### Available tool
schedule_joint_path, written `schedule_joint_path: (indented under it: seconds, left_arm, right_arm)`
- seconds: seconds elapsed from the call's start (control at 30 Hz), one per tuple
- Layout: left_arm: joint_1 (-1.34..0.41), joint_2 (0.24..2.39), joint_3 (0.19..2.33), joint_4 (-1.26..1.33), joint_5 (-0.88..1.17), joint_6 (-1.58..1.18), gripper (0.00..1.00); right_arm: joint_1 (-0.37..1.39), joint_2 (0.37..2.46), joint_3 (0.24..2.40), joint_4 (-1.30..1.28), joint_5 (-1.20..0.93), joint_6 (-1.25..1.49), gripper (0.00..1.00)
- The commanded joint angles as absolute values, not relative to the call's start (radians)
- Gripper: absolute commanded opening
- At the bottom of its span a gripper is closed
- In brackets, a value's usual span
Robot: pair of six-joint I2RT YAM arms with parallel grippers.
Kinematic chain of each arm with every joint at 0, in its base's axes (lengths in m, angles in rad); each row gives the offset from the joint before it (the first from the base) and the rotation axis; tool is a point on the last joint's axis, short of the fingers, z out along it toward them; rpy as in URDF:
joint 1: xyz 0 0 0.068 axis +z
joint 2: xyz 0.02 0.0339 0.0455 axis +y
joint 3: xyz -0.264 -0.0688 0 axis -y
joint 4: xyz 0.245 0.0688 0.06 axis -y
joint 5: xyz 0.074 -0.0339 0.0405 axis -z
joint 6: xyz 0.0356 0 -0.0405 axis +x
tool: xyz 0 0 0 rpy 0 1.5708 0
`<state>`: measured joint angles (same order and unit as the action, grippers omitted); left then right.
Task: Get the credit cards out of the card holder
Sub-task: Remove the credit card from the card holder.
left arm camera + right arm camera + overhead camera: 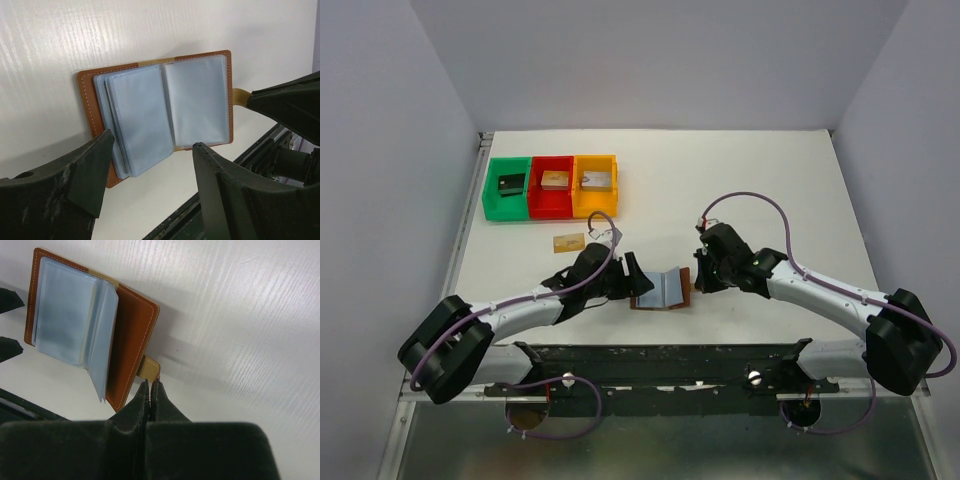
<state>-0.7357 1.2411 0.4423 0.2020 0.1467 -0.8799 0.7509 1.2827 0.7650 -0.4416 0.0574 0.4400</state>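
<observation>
Two grippers at card holder (197, 97): left gripper (152, 141) jaws wide apart beside it, holding nothing; right gripper (151, 384) closed tight, tips touching snap tab (149, 368)

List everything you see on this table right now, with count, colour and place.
brown leather card holder: one, pale blue pockets, open, mid-table
tan-gold flat card: one, loose, near side of the bins
plastic bins: three, green, red, orange, row at far left
small flat cards: three, black, tan, grey, one per bin
white table: one, beneath everything
left pincer: one, black, open, at the holder's left edge
right pincer: one, black, shut on the holder's snap tab
</observation>
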Motion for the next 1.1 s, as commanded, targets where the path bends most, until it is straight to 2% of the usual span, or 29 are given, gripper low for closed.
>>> schedule_joint_path:
  seconds: [0.0, 0.73, 1.07]
  left_arm:
    - [-0.744, 1.275, 0.425, 0.258, 0.161, -0.882, 0.75]
    - [-0.767, 1.359, 0.445, 0.305, 0.195, -0.882, 0.76]
    - [-0.778, 1.405, 0.443, 0.429, 0.273, -0.887, 0.75]
  right_arm:
    - [0.749, 1.287, 0.761, -0.425, 0.035, 0.434, 0.0]
    - [0.749, 1.299, 0.75, -0.408, 0.011, 0.442, 0.0]
    - [0.75, 1.321, 0.733, -0.382, -0.049, 0.456, 0.0]
